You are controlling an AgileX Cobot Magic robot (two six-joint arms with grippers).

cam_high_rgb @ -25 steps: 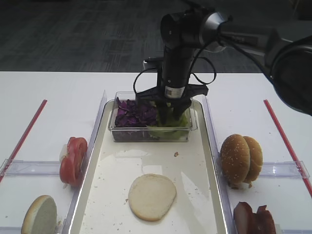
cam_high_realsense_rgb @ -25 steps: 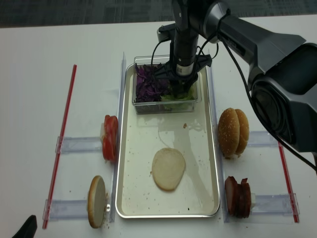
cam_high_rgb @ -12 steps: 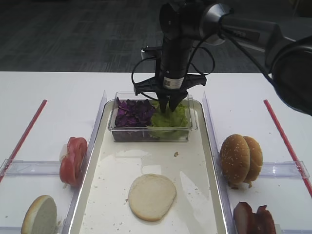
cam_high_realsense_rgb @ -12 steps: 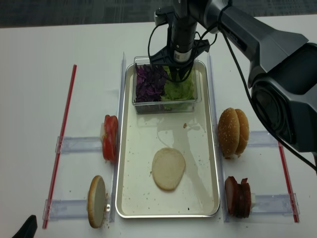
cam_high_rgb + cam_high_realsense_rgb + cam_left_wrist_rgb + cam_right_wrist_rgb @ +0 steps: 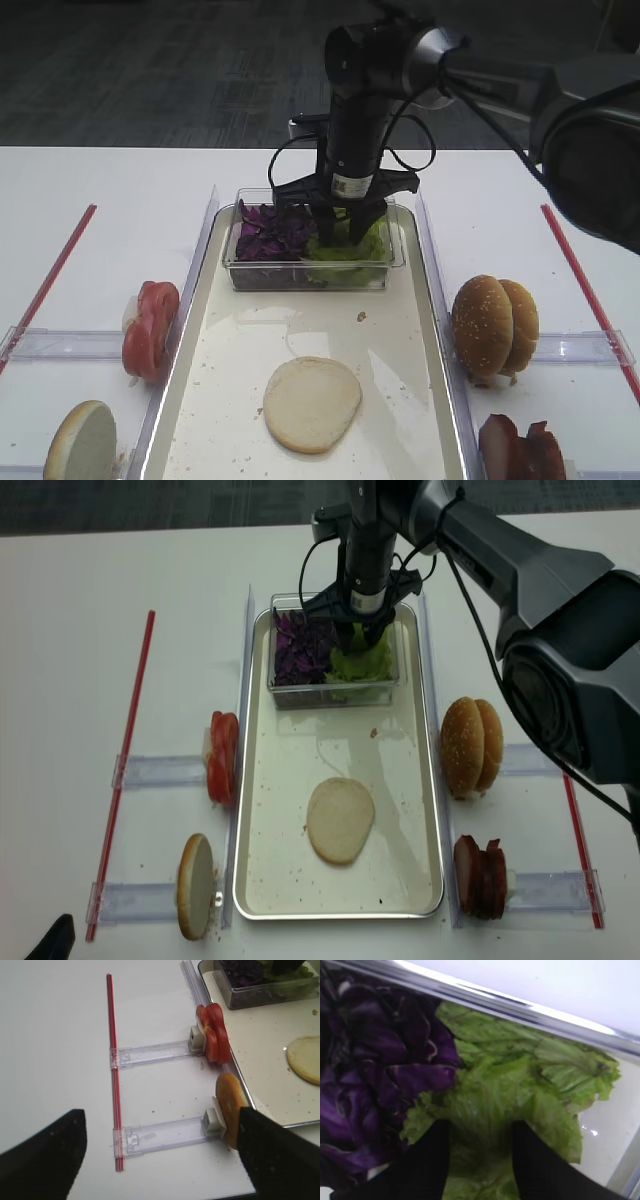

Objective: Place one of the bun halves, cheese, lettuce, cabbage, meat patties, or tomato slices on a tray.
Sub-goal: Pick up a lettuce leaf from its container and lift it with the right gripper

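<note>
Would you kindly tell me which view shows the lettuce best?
The right wrist view: the lettuce fills the frame, crinkles sharp, beside purple cabbage. The realsense and exterior high views show it small in the clear box, partly behind the right gripper. The left wrist view catches only an edge.

R claw (image 5: 346, 222) dipped back down onto lettuce (image 5: 350, 247) after lifting, fingers (image 5: 427, 1162) now spread wider.

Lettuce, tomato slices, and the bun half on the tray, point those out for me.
lettuce (image 5: 520, 1090), right wrist view, middle of leaf.
tomato slices (image 5: 151, 327), exterior high view, outer slice's face.
bun half (image 5: 340, 820), realsense view, pale cut face.
</note>
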